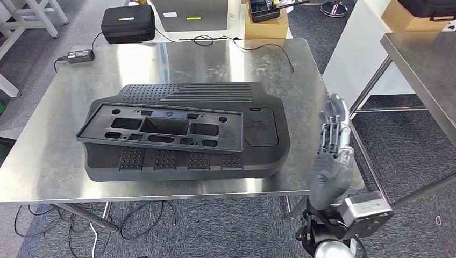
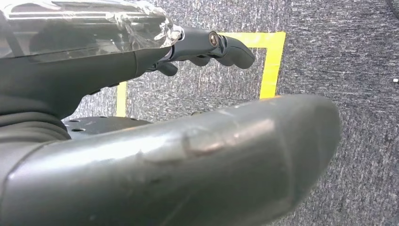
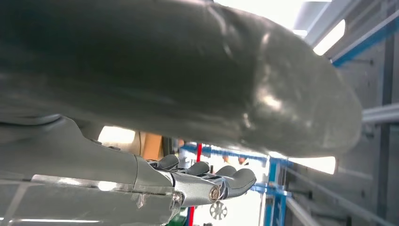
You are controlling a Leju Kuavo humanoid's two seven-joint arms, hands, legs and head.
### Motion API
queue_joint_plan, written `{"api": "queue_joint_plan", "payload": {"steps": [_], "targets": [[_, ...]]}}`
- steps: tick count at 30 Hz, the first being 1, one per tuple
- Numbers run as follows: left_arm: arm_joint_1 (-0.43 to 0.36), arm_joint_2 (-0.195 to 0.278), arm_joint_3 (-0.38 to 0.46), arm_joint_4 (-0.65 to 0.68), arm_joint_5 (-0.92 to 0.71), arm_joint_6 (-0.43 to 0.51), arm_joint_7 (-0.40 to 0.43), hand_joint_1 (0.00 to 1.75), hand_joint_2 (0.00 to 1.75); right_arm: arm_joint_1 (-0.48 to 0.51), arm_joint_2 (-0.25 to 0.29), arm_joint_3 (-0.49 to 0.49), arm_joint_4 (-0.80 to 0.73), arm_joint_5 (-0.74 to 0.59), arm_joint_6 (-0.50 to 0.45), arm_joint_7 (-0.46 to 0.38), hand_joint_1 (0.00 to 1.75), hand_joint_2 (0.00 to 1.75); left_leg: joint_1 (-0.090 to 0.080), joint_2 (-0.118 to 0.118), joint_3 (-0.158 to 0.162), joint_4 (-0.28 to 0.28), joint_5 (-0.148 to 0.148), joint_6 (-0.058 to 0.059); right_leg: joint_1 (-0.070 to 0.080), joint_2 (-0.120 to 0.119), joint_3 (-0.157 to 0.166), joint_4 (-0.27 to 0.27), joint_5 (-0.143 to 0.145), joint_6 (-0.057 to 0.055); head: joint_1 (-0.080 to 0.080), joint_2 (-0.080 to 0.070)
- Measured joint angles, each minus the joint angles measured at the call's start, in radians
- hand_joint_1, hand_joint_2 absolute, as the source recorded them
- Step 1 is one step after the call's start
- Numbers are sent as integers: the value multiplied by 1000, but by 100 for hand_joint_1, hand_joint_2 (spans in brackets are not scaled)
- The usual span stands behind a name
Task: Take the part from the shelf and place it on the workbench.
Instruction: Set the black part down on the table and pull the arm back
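Two black plastic parts lie on the steel workbench: a large ribbed panel and a flat frame with cut-outs resting on top of it. My right hand is raised just off the bench's right edge, to the right of the panel, fingers straight and apart, holding nothing. In the right wrist view the thumb and fingers of that hand are empty. My left hand hangs over grey carpet, its fingers stretched out with nothing in them.
A second steel table stands at the right, with a gap of carpet between the two. Beyond the bench are a black case and a cardboard box; a power adapter with cables lies on the bench's back left corner. Yellow floor tape lies below my left hand.
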Motion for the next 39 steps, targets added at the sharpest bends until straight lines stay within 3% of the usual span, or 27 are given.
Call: {"api": "queue_joint_plan", "payload": {"steps": [9, 16, 24, 26, 29, 30, 31, 32, 35, 37, 39], "targets": [[-1, 4, 1, 0, -18, 2, -2, 0, 0, 94, -16, -104, -114, 27, 2, 10, 0, 0, 0, -1, 1, 0, 0, 0, 0, -1, 1, 0, 0, 0, -1, 0], [-2, 20, 1, 0, -39, -31, -50, 0, 0, 196, -2, -179, -133, -16, 3, -64, 0, 0, -1, -1, 0, 1, -1, 1, -1, -1, 1, 0, -1, 0, -1, 0], [-2, 36, 1, 0, -57, -63, -48, 0, 0, 254, 27, -230, -142, -20, 4, -87, 0, 0, -6, 1, 4, -1, 0, 19, -8, -4, 7, -2, -1, 15, -11, 0], [-3, 37, 1, 0, -57, -73, -47, 0, 0, 255, 28, -231, -145, -26, 4, -89, 0, 0, 0, 2, 10, -18, 14, 28, -9, -4, 0, 22, -25, 23, -10, 0], [-4, 37, 1, 0, -55, -83, -46, 0, 0, 255, 29, -231, -146, -36, 4, -90, 0, 0, 4, 4, 8, -28, 22, 33, -14, -3, -61, 176, -125, 33, 5, 0], [-4, 37, 1, 0, -54, -84, -46, 0, 0, 255, 29, -231, -146, -39, 4, -90, 0, 0, 5, 4, 4, -26, 23, 32, -18, -3, -81, 228, -146, 38, 9, 0], [-3, 37, 1, 0, -53, -85, -46, 0, 0, 255, 30, -231, -146, -41, 4, -90, 0, 0, 6, 5, 0, -23, 24, 30, -22, -3, -88, 252, -148, 42, 11, 0], [-3, 36, 1, 0, -54, -86, -44, 0, 0, 254, 30, -231, -146, -43, 4, -90, 0, 0, 9, 5, -5, -19, 26, 28, -26, -3, -76, 239, -132, 47, 13, 0], [-4, 37, 0, 0, -55, -88, -33, 0, 0, 245, 30, -231, -146, -52, 4, -88, 0, 0, 19, 3, -23, 2, 26, 10, -36, 1, 22, 67, -57, 60, 24, 0], [-4, 37, 0, 0, -54, -88, -26, 0, 0, 240, 30, -231, -146, -56, 4, -84, 0, 0, 18, 0, -29, 13, 29, -7, -35, 9, 44, 20, -45, 51, 30, 0], [-4, 37, 0, 0, -52, -87, -23, 0, 0, 236, 30, -231, -146, -58, 5, -77, 0, 0, 17, -3, -32, 15, 37, -22, -33, 12, 33, 26, -39, 31, 23, 0]]}}
